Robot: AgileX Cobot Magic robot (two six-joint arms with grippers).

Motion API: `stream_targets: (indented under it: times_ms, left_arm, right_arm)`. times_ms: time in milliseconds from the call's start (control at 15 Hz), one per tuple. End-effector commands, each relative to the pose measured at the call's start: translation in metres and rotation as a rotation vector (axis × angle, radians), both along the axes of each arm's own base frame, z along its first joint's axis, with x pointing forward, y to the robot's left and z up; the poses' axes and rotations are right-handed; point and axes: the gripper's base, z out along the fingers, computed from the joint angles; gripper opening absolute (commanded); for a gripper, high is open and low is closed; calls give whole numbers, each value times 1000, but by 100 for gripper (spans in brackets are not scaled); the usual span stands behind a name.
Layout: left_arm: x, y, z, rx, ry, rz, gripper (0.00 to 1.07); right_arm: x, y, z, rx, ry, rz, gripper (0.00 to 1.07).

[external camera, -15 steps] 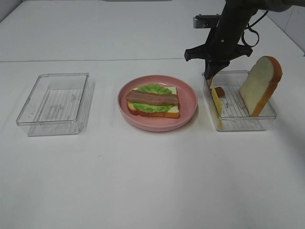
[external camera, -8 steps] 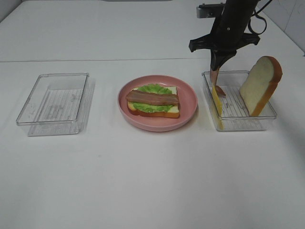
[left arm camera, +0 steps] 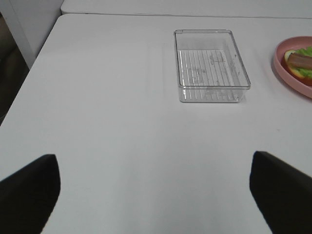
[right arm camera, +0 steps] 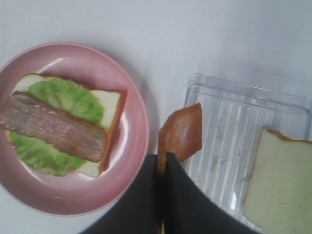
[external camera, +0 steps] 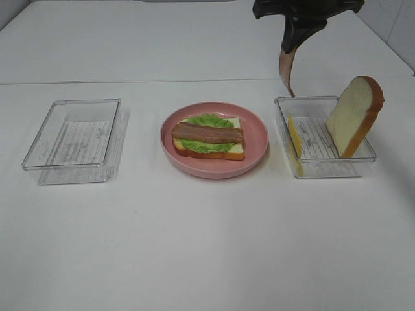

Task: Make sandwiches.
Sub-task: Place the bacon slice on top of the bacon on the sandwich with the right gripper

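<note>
On the pink plate (external camera: 258, 137) lies a bread slice (external camera: 235, 150) topped with lettuce (external camera: 209, 121) and a bacon strip (external camera: 207, 133). High above the right tray's (external camera: 324, 170) back left corner, my right gripper (external camera: 298, 35) is shut on a second bacon strip (external camera: 285, 71) that hangs down clear of the tray. The right wrist view shows this strip (right arm camera: 183, 134) pinched in the gripper (right arm camera: 163, 163), between plate (right arm camera: 129, 146) and tray (right arm camera: 229, 122). A yellow cheese slice (external camera: 295, 137) stands on edge in that tray and a second bread slice (external camera: 353, 116) leans at its right end. My left gripper (left arm camera: 156, 170) is open over bare table.
An empty clear tray (external camera: 74, 139) stands at the left of the table, also seen in the left wrist view as the tray (left arm camera: 212, 66) ahead of the left gripper. The table's left edge (left arm camera: 34, 63) drops off beside it.
My right gripper has risen straight up, lifting the bacon strip out of the right tray. The plate, cheese and leaning bread have not moved.
</note>
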Motion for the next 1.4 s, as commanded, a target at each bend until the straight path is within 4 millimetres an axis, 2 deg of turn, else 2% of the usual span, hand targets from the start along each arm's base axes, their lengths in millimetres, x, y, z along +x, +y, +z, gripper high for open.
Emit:
stream_targets:
  times_ms: [67, 133, 200, 267, 400, 600, 733, 867, 1133, 1400]
  left_arm:
    - [-2, -1, 0, -3, -19, -5, 100]
    - [-2, -1, 0, -3, -19, -5, 100]
    - [-2, -1, 0, -3, -19, -5, 100]
    - [-2, -1, 0, -3, -19, -5, 100]
    - [-2, -1, 0, -3, -19, -5, 100]
    - [-2, -1, 0, -3, -19, -5, 100]
    - [-2, -1, 0, -2, -19, -5, 100]
    - [-2, -1, 0, -2, -19, -5, 100]
    - [-2, -1, 0, -2, -19, -5, 100]
    - [-2, -1, 0, -2, -19, -5, 100]
  right_arm:
    - [-12, 30, 2, 4, 5, 77, 0]
    - [-18, 47, 3, 6, -2, 114, 0]
    - [-22, 54, 3, 6, -3, 132, 0]
    - [-34, 82, 1, 10, -4, 191, 0]
    - [-44, 104, -2, 12, -6, 240, 0]
    - [-62, 144, -23, 6, 26, 312, 0]
    - [-67, 159, -34, 2, 32, 342, 0]
    - [-62, 166, -50, -16, 12, 354, 0]
    - [-46, 158, -76, -188, -48, 346, 0]
    - [-39, 158, -98, -260, -53, 364, 0]
